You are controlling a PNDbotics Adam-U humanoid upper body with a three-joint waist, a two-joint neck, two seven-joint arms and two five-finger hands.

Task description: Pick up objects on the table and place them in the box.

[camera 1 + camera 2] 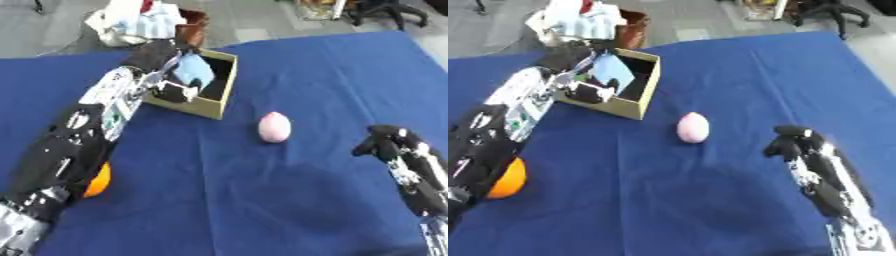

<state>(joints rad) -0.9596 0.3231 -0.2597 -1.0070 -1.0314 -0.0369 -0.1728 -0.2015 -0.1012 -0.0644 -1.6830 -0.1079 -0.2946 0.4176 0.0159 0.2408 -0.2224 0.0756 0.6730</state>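
The left hand (588, 75) reaches into the cardboard box (642, 90), fingers curled round a pale blue object (612, 70); the right hand (794, 142) hovers curled, holding nothing; 1 pink egg-shaped object (693, 127) lies on the blue table (737, 75); an orange ball (507, 179) sits beside the left arm.

Two robot arms, mostly black w/ silver-white sections. Left arm (83, 135): long, bulky black shell on the near part, silver-white panels toward the wrist w/ small dark and greenish markings, too blurred to read. Left hand (579, 75): black and silver parts, thin light pieces among dark ones. Right arm (833, 195): black casing w/ silver joint pieces along its length, paler silver at the near end. Right hand (794, 142): black, rounded finger segments.
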